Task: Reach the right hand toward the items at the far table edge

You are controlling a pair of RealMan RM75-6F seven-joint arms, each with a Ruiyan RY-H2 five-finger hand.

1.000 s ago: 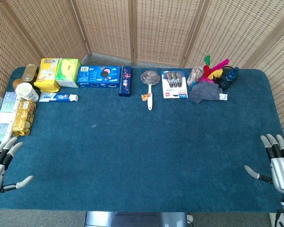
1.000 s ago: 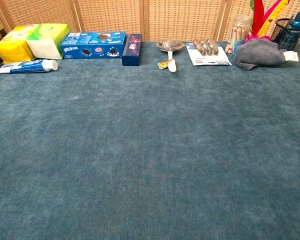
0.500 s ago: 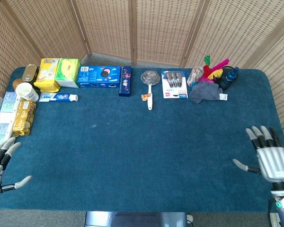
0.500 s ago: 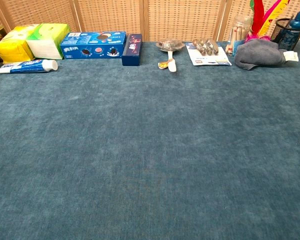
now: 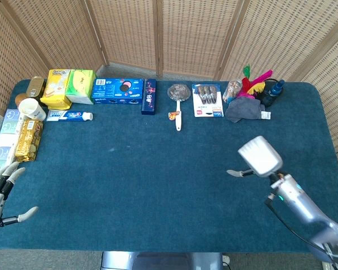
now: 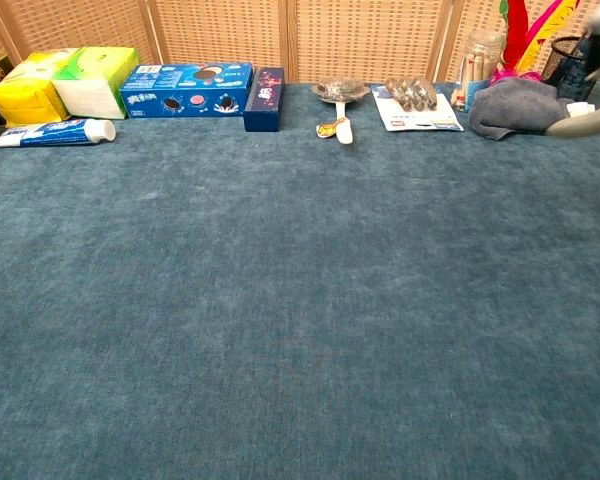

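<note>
Blue-carpeted surface [image 5: 158,180] under it, the right hand [image 5: 259,158] hangs empty, thumb splayed, mid-reach, well short of the grey cloth [image 5: 243,109]; next, extend farther toward it.

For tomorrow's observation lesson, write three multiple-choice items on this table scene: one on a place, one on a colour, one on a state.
1. Where does the toothpaste tube lie?
A. in front of the yellow pack
B. beside the grey cloth
C. at the near table edge

2. What colour is the table cover?
A. red
B. dark blue
C. white

3. What is the right hand holding?
A. the strainer
B. a box
C. nothing

Answers: 1 A, the tube lies just nearer than the yellow pack; 2 B, the cover is blue all over; 3 C, the hand hangs over bare cover with nothing seen in it.
</note>
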